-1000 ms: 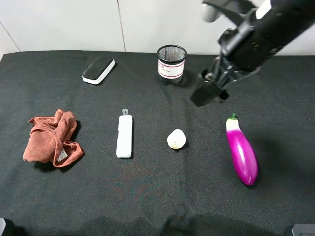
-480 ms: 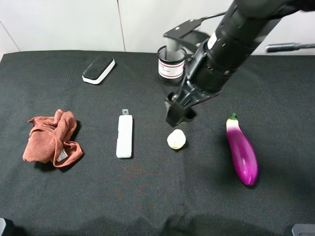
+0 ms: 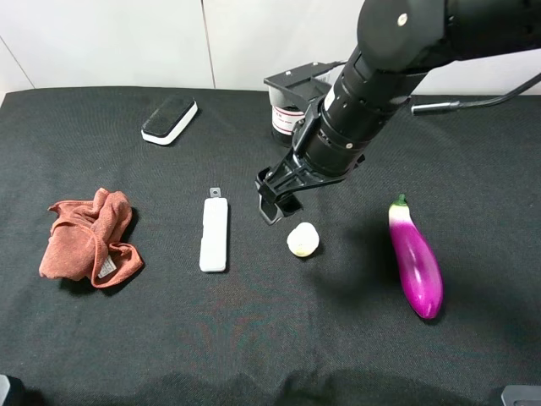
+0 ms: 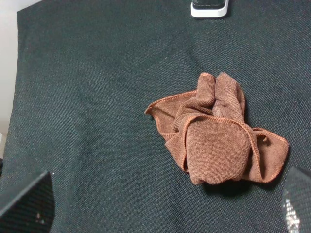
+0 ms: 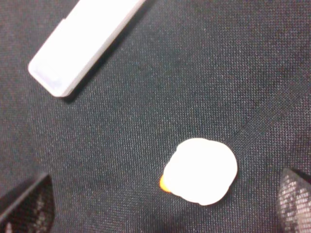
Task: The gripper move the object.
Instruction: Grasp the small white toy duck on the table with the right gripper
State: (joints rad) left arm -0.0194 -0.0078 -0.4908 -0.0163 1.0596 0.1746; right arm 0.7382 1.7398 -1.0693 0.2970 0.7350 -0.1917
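The cream-white garlic-like bulb [image 3: 303, 240] lies on the black table cloth [image 3: 254, 338] near the middle. My right gripper [image 3: 272, 200] reaches across from the right and hangs just up and left of the bulb, a little above the cloth and not touching it. In the right wrist view the bulb [image 5: 199, 170] lies between the two wide-apart fingertips [image 5: 26, 203], so this gripper [image 5: 160, 206] is open and empty. My left gripper [image 4: 160, 208] is open and empty, facing the brown cloth [image 4: 218, 131] from a distance.
A long white bar [image 3: 215, 234] lies left of the bulb. A purple eggplant [image 3: 416, 258] lies to the right. A brown cloth [image 3: 89, 237] is at the left, a black-and-white eraser [image 3: 169, 118] at the back left, and a mesh cup [image 3: 283, 118] behind the right arm.
My right arm has swung down and to the left, from high at the back right to just beside the bulb. The bulb and the other things have not moved.
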